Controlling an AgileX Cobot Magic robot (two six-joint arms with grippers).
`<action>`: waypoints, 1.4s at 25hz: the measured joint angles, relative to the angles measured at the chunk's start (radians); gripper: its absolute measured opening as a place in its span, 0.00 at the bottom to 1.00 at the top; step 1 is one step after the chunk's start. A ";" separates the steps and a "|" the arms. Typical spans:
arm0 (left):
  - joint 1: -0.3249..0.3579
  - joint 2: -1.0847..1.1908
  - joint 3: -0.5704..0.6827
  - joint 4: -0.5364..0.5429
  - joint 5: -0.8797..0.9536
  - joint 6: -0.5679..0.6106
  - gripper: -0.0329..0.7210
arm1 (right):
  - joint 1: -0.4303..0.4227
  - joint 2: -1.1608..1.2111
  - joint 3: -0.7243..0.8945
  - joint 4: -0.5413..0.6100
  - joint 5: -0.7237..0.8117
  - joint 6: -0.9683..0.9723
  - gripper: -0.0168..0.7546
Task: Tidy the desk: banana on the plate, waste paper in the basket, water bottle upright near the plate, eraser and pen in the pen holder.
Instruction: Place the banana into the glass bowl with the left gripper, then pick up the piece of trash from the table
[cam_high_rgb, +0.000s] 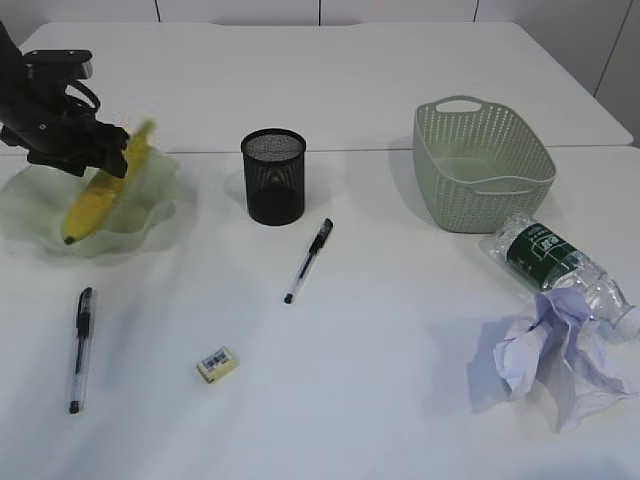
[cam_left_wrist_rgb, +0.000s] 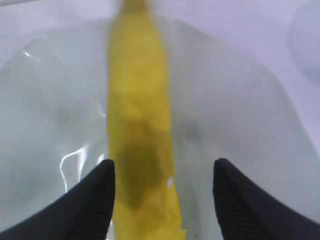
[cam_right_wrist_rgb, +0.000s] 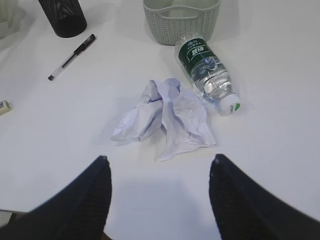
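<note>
A yellow banana (cam_high_rgb: 100, 195) lies slanted in the clear wavy plate (cam_high_rgb: 150, 225) at the left. My left gripper (cam_high_rgb: 100, 150) is open just above it; in the left wrist view the banana (cam_left_wrist_rgb: 140, 125) runs between the spread jaws (cam_left_wrist_rgb: 162, 167), over the plate (cam_left_wrist_rgb: 235, 125). My right gripper (cam_right_wrist_rgb: 160, 162) is open and empty above bare table, just short of the crumpled waste paper (cam_right_wrist_rgb: 167, 115), which also shows in the exterior view (cam_high_rgb: 560, 355). The water bottle (cam_high_rgb: 560, 265) lies on its side beside the paper. Two pens (cam_high_rgb: 308, 260) (cam_high_rgb: 80, 345) and an eraser (cam_high_rgb: 217, 363) lie on the table.
A black mesh pen holder (cam_high_rgb: 273, 175) stands at centre back. A pale green basket (cam_high_rgb: 480, 165) stands at the right, behind the bottle. The right gripper is out of the exterior view.
</note>
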 joint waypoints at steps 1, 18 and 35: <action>0.000 0.000 0.000 -0.002 0.000 0.000 0.64 | 0.000 0.000 0.000 0.000 0.000 0.000 0.62; 0.000 -0.174 -0.003 -0.036 0.199 0.000 0.58 | 0.000 0.000 0.000 -0.002 0.000 0.000 0.62; 0.000 -0.715 0.422 -0.110 0.284 0.000 0.55 | 0.000 0.000 0.000 -0.002 -0.144 0.000 0.62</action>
